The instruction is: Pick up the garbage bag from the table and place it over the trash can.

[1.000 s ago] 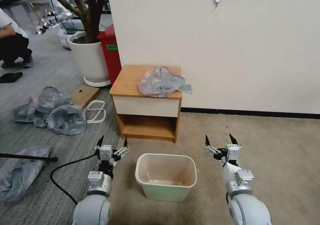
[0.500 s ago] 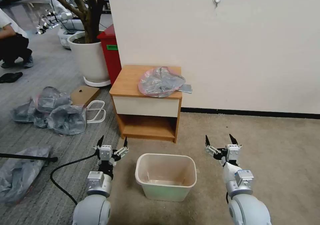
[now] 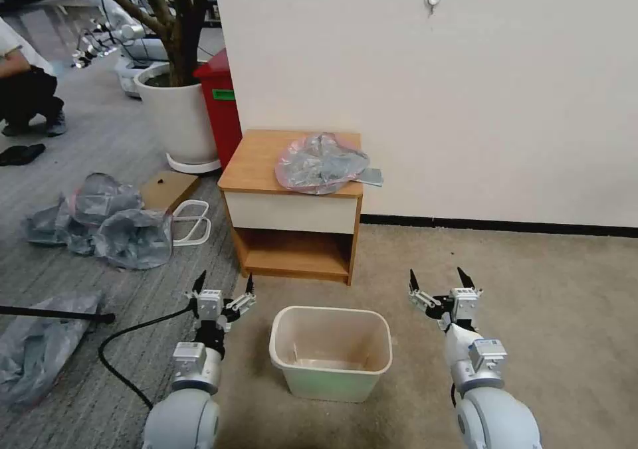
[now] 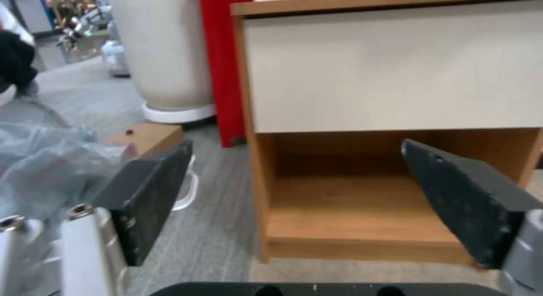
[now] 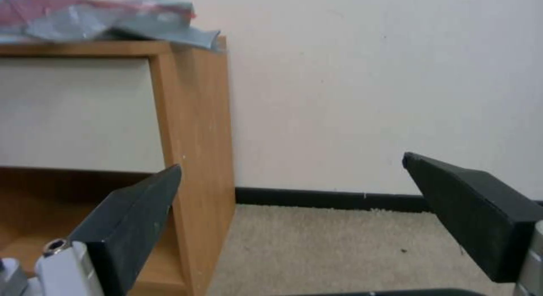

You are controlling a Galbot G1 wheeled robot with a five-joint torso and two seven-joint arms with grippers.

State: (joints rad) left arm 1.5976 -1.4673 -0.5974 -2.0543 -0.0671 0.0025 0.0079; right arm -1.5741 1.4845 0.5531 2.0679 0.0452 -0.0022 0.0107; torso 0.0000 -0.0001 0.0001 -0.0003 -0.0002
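Garbage bag (image 3: 320, 162) crumpled on table (image 3: 256, 160); trash can (image 3: 330, 351) on floor between left gripper (image 3: 224, 282) and right gripper (image 3: 438, 278); both grippers' fingers spread, empty.

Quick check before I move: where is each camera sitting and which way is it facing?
Head view: high up, looking forward and down at the cream plastic trash can between the open left tool and right tool.
Left wrist view: low, facing the light-brown wooden table; its fingers show.
Right wrist view: low, facing the table's corner and grey pink-rimmed garbage bag.
All share the table.
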